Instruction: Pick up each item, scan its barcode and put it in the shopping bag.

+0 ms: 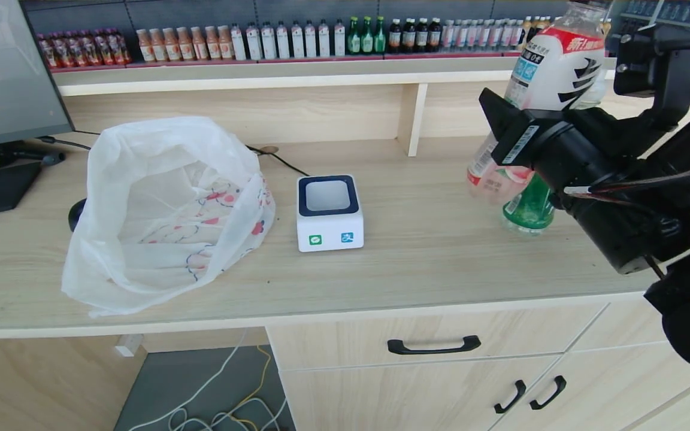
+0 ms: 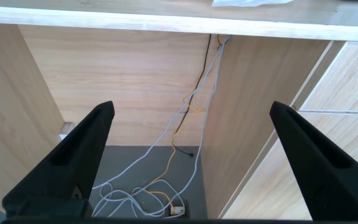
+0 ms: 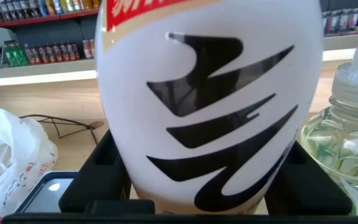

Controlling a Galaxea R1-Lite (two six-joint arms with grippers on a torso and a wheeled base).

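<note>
My right gripper (image 1: 504, 129) is shut on a white drink bottle (image 1: 554, 66) with a red band and black stripes, held tilted in the air over the counter's right side. In the right wrist view that bottle (image 3: 210, 106) sits close between the black fingers (image 3: 98, 177). Right behind it a green bottle (image 1: 527, 209) stands on the counter; it appears as a clear greenish bottle (image 3: 347, 130) in the wrist view. The white scanner (image 1: 328, 212) with a dark-rimmed window sits mid-counter. An open white shopping bag (image 1: 165, 209) lies to its left. My left gripper (image 2: 191, 162) is held open in front of the counter.
A monitor (image 1: 9, 66) stands at the back left. Behind the counter (image 1: 429, 263) runs a raised ledge with a shelf of bottles (image 1: 321, 39). Drawers with black handles (image 1: 435, 345) are under the counter, and loose cables (image 2: 166, 186) lie in the open bay.
</note>
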